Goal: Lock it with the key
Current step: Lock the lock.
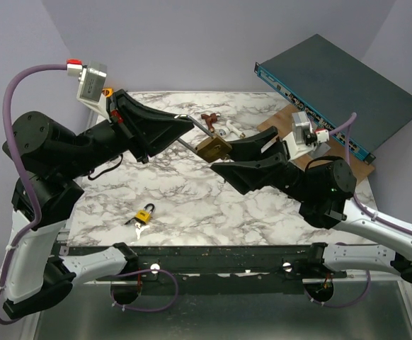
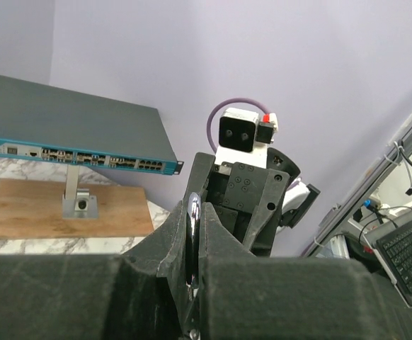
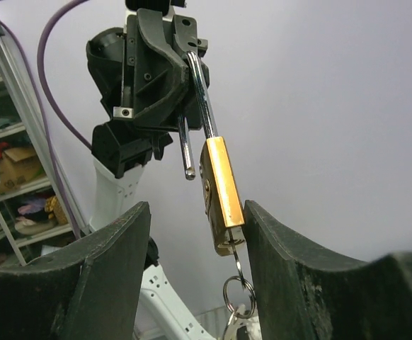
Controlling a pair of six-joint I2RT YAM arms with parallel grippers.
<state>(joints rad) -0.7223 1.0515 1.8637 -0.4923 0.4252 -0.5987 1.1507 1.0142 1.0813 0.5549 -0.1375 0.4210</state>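
Note:
A brass padlock (image 1: 214, 147) hangs above the marble table (image 1: 192, 198), with its long silver shackle (image 3: 200, 92) open and the short leg out of the body. My left gripper (image 1: 190, 125) is shut on the shackle (image 2: 193, 234). My right gripper (image 3: 195, 234) is open, its fingers on either side of the brass body (image 3: 220, 191), which is close to the right finger. A silvery key with a ring (image 3: 236, 290) sticks in the padlock's bottom. A small yellow-and-black padlock (image 1: 147, 212) with tiny silvery keys (image 1: 138, 223) lies on the table near the front.
A dark network switch (image 1: 340, 92) stands on a wooden board (image 1: 365, 166) at the back right. A reddish-brown object (image 1: 209, 119) and small white pieces (image 1: 227, 131) lie at the back of the table behind the grippers.

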